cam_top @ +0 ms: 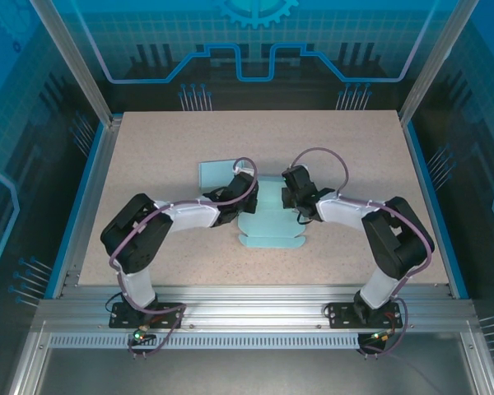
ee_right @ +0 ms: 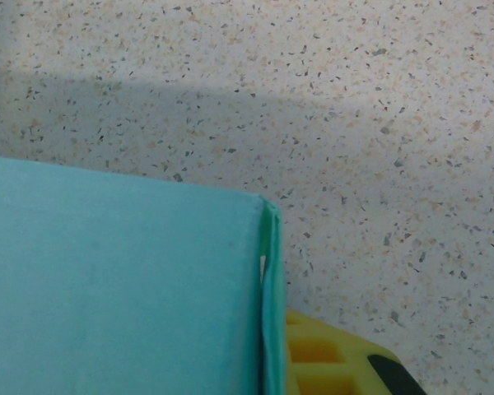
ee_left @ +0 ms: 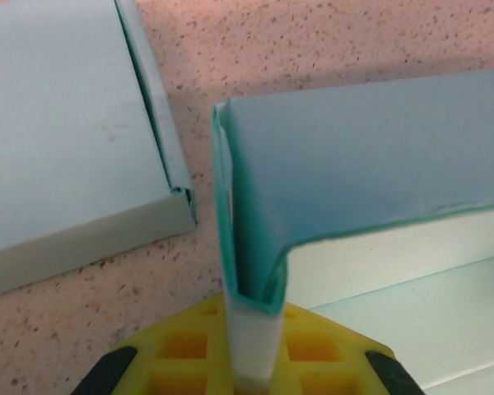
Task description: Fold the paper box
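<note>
The jaws of the left gripper point(ee_left: 251, 354) are pressed together on one upright wall of the box point(ee_left: 370, 148). In the left wrist view the thin folded edge of this wall goes down between the two yellow pads point(ee_left: 181, 350), one on each side of it. At the right gripper point(ee_right: 290, 362) one yellow pad point(ee_right: 329, 362) is just beside the edge of another box wall. The other pad is hidden behind the paper, but these jaws are pinching it.

There are two arms and two boxes. In the top view the left gripper point(cam_top: 245, 196) and the right gripper point(cam_top: 292, 197) stand at the left and right sides of the far part of one box point(cam_top: 270, 226). This box lies near the middle of the surface point(cam_top: 165, 148), with its flat part toward the arm bases.

The other box is separate and point(cam_top: 216, 173) of the same light teal paper. It lies flat, just behind the left gripper and apart from the first box.
</note>
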Motion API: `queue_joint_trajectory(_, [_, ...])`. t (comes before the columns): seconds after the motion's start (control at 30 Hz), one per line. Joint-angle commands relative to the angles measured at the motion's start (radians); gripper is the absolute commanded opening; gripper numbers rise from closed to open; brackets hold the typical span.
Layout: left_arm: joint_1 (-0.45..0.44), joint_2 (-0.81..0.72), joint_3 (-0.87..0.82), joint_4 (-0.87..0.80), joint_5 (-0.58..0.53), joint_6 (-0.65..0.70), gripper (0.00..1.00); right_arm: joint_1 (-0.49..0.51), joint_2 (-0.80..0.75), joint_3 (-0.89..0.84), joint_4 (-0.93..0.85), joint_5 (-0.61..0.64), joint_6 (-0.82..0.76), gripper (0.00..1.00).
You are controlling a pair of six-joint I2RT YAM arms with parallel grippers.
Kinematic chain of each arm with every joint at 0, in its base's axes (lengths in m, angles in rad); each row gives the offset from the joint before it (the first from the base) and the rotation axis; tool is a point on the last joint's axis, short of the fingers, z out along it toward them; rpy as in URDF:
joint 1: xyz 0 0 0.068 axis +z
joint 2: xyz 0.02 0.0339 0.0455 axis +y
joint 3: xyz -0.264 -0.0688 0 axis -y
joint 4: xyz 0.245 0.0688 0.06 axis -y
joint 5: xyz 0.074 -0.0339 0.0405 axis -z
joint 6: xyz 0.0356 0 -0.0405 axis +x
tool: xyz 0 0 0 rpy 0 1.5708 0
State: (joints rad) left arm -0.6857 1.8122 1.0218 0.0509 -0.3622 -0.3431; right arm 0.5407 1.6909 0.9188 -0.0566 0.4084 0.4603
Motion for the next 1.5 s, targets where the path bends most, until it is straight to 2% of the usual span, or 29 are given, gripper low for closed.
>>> queue_joint_trajectory(0.0, [-0.012, -0.054, 0.05, -0.199, 0.054, -0.026, 0.0, 0.022, 0.034, 0.054, -0.149, 0.111, 0.002, 0.07])
queue_joint_trajectory(0.17, [-0.011, -0.08, 0.054, -0.259, 0.043, -0.024, 0.0, 0.05, 0.073, 0.124, -0.306, 0.219, 0.022, 0.13])
queue_joint_trajectory(0.4, [-0.007, -0.094, 0.06, -0.3, 0.063, -0.015, 0.0, 0.063, 0.116, 0.172, -0.387, 0.233, 0.015, 0.19])
queue_joint_trajectory(0.7, [0.03, -0.093, 0.05, -0.315, 0.064, -0.026, 0.0, 0.08, 0.205, 0.241, -0.51, 0.319, -0.006, 0.22])
queue_joint_trajectory(0.9, [0.055, -0.102, 0.044, -0.314, 0.064, -0.039, 0.0, 0.098, 0.316, 0.336, -0.68, 0.434, 0.044, 0.22])
queue_joint_trajectory(1.03, [0.075, -0.115, 0.043, -0.322, 0.064, -0.036, 0.0, 0.121, 0.357, 0.385, -0.76, 0.466, 0.065, 0.22])
queue_joint_trajectory(1.17, [0.101, -0.133, 0.036, -0.34, 0.063, -0.033, 0.0, 0.125, 0.391, 0.43, -0.831, 0.464, 0.079, 0.14])
queue_joint_trajectory(1.37, [0.121, -0.176, 0.032, -0.396, 0.077, -0.039, 0.0, 0.165, 0.397, 0.466, -0.989, 0.493, 0.141, 0.11])
queue_joint_trajectory(1.47, [0.118, -0.195, 0.059, -0.479, 0.126, -0.049, 0.0, 0.201, 0.356, 0.459, -1.031, 0.406, 0.108, 0.1])
